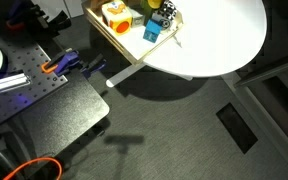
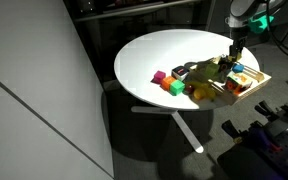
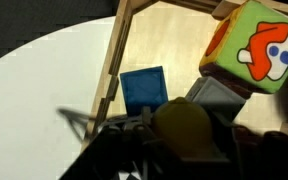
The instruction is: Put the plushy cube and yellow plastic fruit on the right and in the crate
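Note:
My gripper is shut on the yellow plastic fruit, a dull yellow roundish thing held between the jaws just above the crate's floor. The crate is a shallow light-wood tray at the table's edge, seen in both exterior views. The gripper hangs over it. The plushy cube, green, orange and white, sits inside the crate. It shows in the wrist view.
In the crate lie a plain blue cube and the green, orange and white plushy cube. On the round white table stand a pink cube, a green cube and more toys beside the crate.

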{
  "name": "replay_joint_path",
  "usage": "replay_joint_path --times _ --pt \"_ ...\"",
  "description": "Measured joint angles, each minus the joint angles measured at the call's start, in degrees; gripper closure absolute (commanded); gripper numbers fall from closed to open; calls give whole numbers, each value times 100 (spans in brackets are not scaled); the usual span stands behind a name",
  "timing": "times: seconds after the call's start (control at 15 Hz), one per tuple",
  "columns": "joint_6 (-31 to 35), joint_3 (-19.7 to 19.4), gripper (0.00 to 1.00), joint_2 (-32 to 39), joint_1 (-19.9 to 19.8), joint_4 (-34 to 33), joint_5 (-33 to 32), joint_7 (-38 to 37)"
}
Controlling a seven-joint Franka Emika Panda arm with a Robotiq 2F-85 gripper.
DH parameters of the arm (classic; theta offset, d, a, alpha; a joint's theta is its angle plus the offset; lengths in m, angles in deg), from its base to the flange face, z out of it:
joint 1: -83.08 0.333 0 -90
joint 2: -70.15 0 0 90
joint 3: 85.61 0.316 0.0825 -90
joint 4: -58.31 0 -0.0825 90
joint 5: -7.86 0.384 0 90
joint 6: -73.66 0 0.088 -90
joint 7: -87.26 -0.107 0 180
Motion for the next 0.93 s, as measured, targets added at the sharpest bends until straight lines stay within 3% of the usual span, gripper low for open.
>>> replay_joint_path --times 0.07,0.13,0.27,0.93 --pt "0 4 17 -13 19 50 -26 0" --pt "0 6 16 -22 35 93 -40 3" --pt "0 9 3 -36 52 146 -69 5" --pt "0 0 0 -253 68 237 -181 -183"
